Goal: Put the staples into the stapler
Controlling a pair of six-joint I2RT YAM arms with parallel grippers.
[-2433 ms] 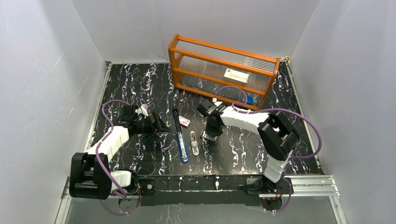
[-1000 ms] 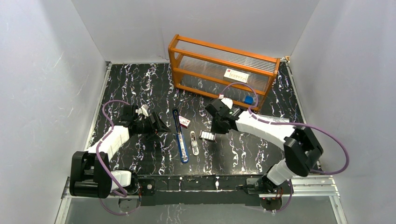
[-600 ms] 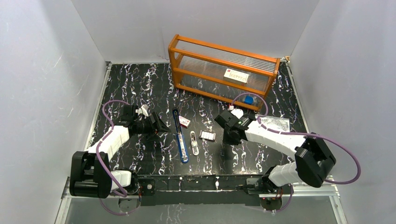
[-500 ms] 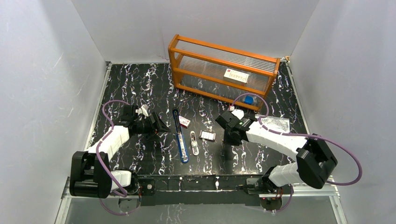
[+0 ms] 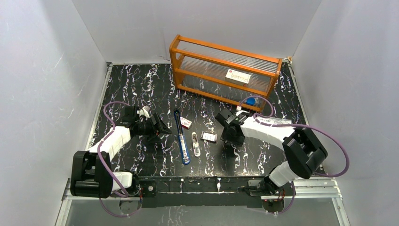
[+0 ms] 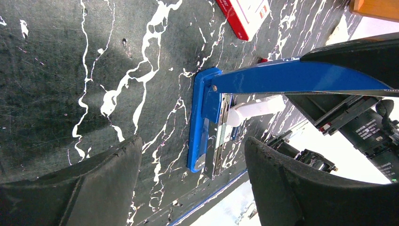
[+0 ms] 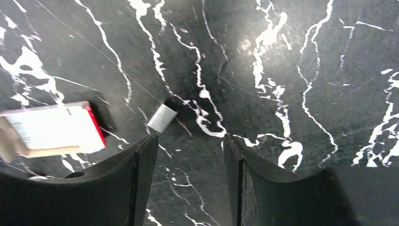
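Observation:
The blue stapler (image 5: pixel 181 137) lies hinged open on the black marbled table, its lid lifted off the metal channel (image 6: pixel 221 141). My left gripper (image 5: pixel 159 128) stands open just left of it, and its fingers frame the stapler's base (image 6: pixel 201 122) without touching. The staples (image 5: pixel 209 137) lie as a pale block right of the stapler. My right gripper (image 5: pixel 233 139) hovers open and empty just right of them. In the right wrist view a pale block with a red end (image 7: pixel 51 129) and a small silvery strip (image 7: pixel 161 117) lie ahead of the right gripper (image 7: pixel 188 143).
A small white rounded object (image 5: pixel 195 143) lies between the stapler and the staples. A red-and-white box (image 5: pixel 186 123) sits beside the stapler's far end. An orange-framed clear rack (image 5: pixel 223 70) stands at the back, with a blue item (image 5: pixel 251 100) at its foot.
The right arm pulled back right of the staples, which stay on the table, and its jaws opened from shut. The left arm has not moved.

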